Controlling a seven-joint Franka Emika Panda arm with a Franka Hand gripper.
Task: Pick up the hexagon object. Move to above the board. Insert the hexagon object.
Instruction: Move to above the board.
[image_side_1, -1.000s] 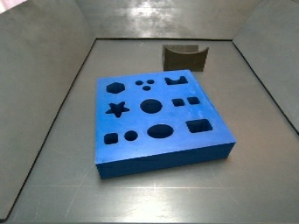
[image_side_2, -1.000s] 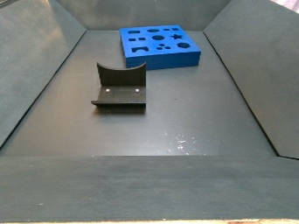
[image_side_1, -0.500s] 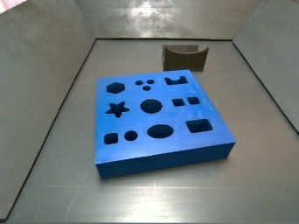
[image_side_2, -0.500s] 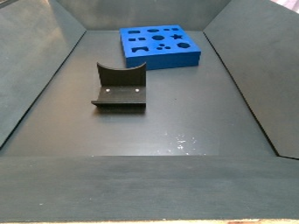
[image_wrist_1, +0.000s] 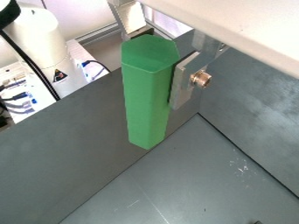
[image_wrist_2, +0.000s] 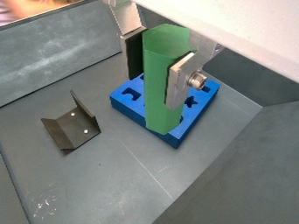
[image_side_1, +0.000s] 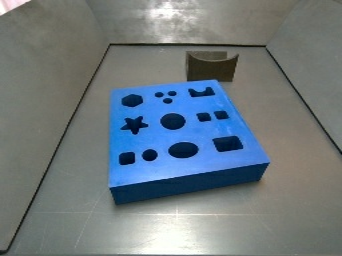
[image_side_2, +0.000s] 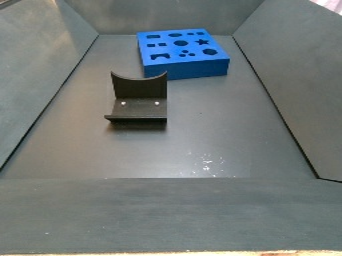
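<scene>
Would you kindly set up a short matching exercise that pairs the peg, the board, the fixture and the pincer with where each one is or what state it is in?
Things:
1. peg
2. board
3. fixture
4. pincer

States:
A. lies flat on the floor, holes empty
B. shows only in the wrist views, shut on a piece
C. stands on the floor apart from the blue block
D. held upright between silver fingers

Pairs: 1-D, 2-A, 3-C, 4-B
</scene>
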